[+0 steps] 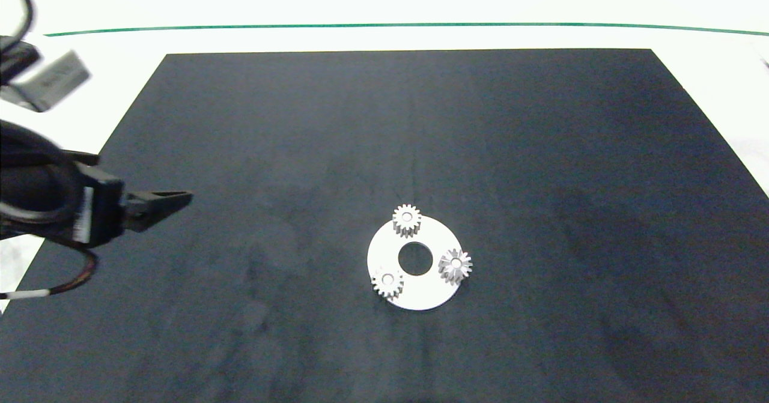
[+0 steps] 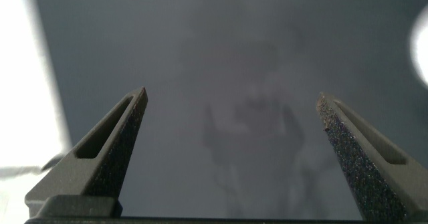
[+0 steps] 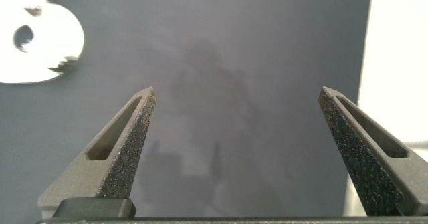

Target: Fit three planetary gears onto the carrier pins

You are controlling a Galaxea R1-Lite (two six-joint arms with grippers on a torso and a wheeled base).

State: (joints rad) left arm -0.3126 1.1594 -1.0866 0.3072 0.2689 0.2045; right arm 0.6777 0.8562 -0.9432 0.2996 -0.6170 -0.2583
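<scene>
On the flat white ring-shaped disc (image 1: 420, 292) mid-mat, your three small silvery toothed gears (image 1: 407, 220) apparently sit seated over its pins, so the left gripper (image 2: 231, 100) and right gripper (image 3: 237, 97) hang spread, empty, well clear.

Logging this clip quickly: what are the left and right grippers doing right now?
Left gripper: jaws open, holding nothing, over the dark mat.
Right gripper: jaws open, holding nothing, outside the head view.
</scene>
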